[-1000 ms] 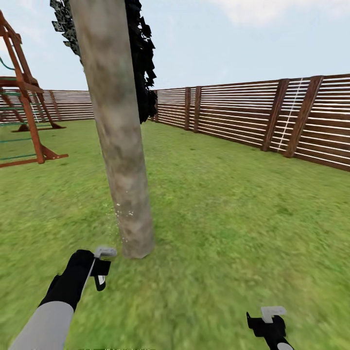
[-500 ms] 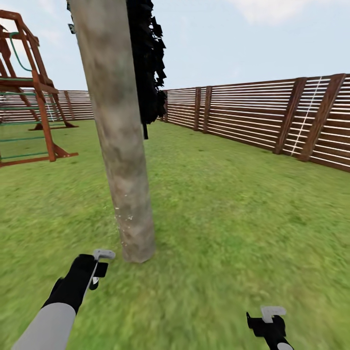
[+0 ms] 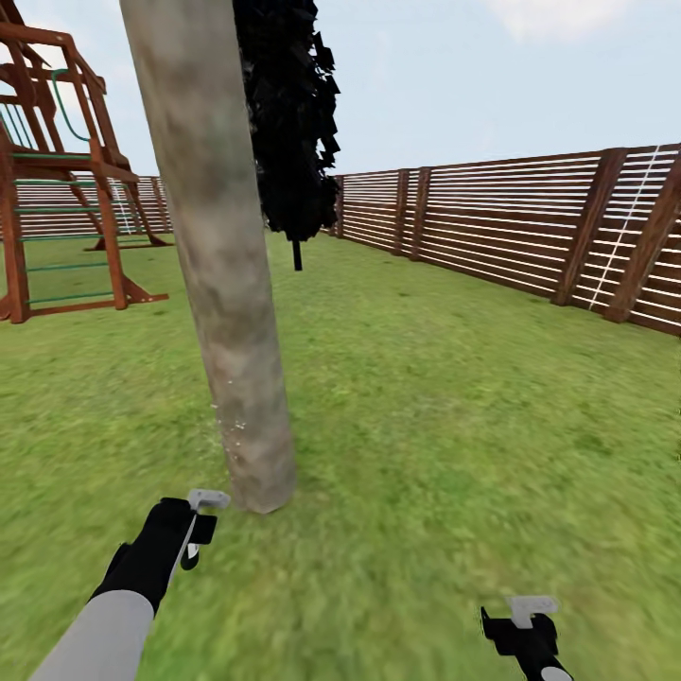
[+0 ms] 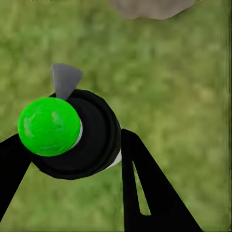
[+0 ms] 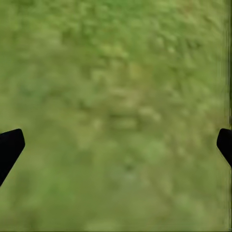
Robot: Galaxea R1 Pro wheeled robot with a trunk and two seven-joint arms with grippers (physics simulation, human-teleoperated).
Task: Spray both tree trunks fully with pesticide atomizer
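Observation:
A thick grey-brown tree trunk [image 3: 222, 284] rises from the lawn just ahead, left of centre. A few white pesticide specks [image 3: 233, 425] dot its lower part. My left gripper [image 3: 193, 537] hovers low, just short of the trunk's base and a little to its left. In the left wrist view the left gripper [image 4: 72, 140] is shut on the pesticide atomizer [image 4: 48, 126], which has a bright green cap, a black collar and a grey nozzle [image 4: 65, 80]. The trunk's foot [image 4: 150, 7] shows beyond it. My right gripper [image 3: 525, 636] hangs over grass at the lower right, and the right gripper [image 5: 116, 145] is open with nothing between its fingers.
A dark narrow conifer [image 3: 288, 123] stands behind the trunk. A red-brown wooden play frame [image 3: 66, 189] is at the far left. A slatted brown fence [image 3: 511, 236] runs along the back and right. Open grass [image 3: 454, 426] stretches to the right of the trunk.
The whole head view has shifted, so the play frame, conifer and fence sit further right in the picture. Both grippers hold about the same places, and the left stays shut on the atomizer.

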